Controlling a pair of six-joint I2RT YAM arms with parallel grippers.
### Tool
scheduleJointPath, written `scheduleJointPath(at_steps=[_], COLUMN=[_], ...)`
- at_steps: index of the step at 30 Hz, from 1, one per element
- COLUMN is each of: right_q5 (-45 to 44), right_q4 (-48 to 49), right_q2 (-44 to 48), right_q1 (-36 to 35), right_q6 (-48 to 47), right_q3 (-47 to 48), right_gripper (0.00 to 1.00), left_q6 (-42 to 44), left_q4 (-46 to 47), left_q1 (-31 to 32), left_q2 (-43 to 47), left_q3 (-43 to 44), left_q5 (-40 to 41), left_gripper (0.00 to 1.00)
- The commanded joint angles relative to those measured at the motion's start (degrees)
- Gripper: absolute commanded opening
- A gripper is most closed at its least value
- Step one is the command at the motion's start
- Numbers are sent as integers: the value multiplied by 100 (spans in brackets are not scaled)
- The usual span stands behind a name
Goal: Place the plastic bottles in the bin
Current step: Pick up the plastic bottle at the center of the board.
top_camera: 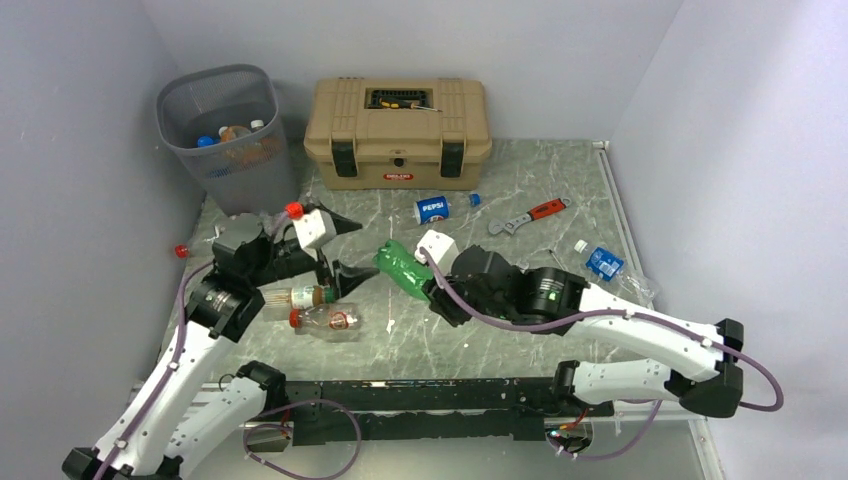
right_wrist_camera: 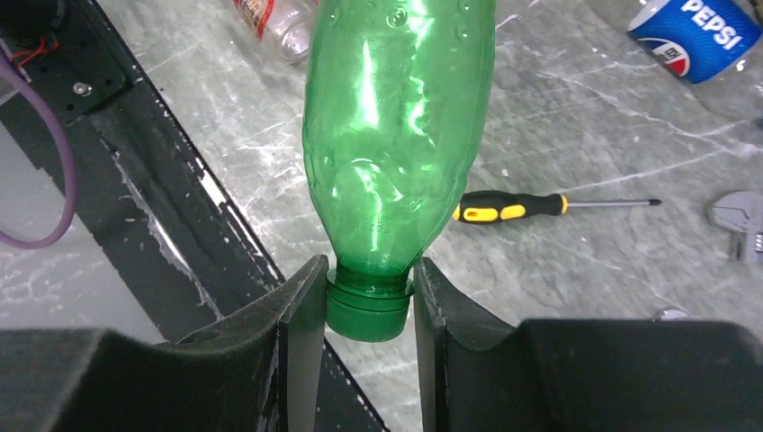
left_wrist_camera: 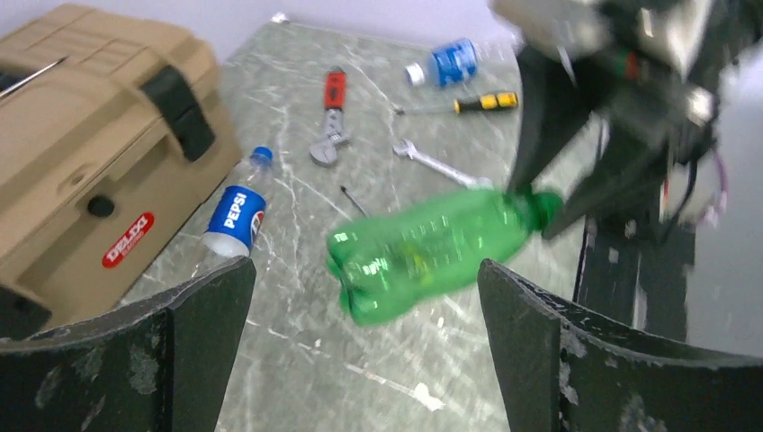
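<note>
"PEPSI": white lettering on the blue label of the bottle [top_camera: 432, 210] lying at 5 o'clock from the toolbox [top_camera: 397, 135]. Toolbox front: red oval badge [left_wrist_camera: 127, 239], white lettering, apparently "DELIXI".

Your right gripper [left_wrist_camera: 540, 205] blurred in the left wrist view, toolbox [left_wrist_camera: 81, 162] cut off there, wrench [right_wrist_camera: 742, 225] clipped at right wrist's edge.

Overhead rear view, two close wrist views, sharing green bottle [top_camera: 402, 267]
</note>
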State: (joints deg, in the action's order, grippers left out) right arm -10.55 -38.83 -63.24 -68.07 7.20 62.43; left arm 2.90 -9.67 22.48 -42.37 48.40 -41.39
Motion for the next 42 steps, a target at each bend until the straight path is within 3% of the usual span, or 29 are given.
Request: scheduleJointPath(at_steps=[1, 5, 12, 16, 19, 28, 31, 35, 39, 40, 41, 42], right_q5=[-112, 83, 222, 415, 664, 1027, 1176, 1191, 1167, 1177, 1207, 1195], right_q4=[-1101, -1315, -1527, -1512, -1467, -1547, -1554, -1514, -1514, -1503, -1455, -1381], right_q2=[132, -4, -279, -356, -440, -557, -549, -567, -581, -572, -522, -474], right_q1=[25, 77, 83, 118, 140, 168, 198, 224, 233, 240, 246, 240], right_q6=[-182, -385, -415, -413, -444, -557, -571, -538, -500, -482, -464, -412], right_q3=[539, 800, 1192, 1336, 1476, 1983, 2049, 2103, 2180, 2211, 2234, 2242], right_gripper=[0, 0, 0, 0, 0, 0, 0, 0, 0, 6, 29, 47], left_q6=[2458, 3498, 4287, 4768, 4896, 5271, 5315, 5004, 4818, 4780, 4729, 4645], left_q4=[-1258, -2013, -2041, -2549, -2370, -1962, -1672, -1370, -1131, -1110, -1089, -1084], left_q1=[387, 881, 1409, 2225, 2593, 2845, 2845, 2863, 2859, 2860, 2862, 2864], left_q2=[-346, -795, -887, -1177, -1246, -1366, -1317, -1375, -1240, -1219, -1207, -1204], left_q3=[499, 872, 1034, 1194, 1096, 781, 640, 653, 606, 601, 598, 600], left_q5=[-826, -138, 772, 1844, 2070, 2848, 2960, 3045, 2937, 2921, 2917, 2910], left_gripper=[100, 99, 99, 100, 100, 94, 84, 49, 40, 38, 37, 35])
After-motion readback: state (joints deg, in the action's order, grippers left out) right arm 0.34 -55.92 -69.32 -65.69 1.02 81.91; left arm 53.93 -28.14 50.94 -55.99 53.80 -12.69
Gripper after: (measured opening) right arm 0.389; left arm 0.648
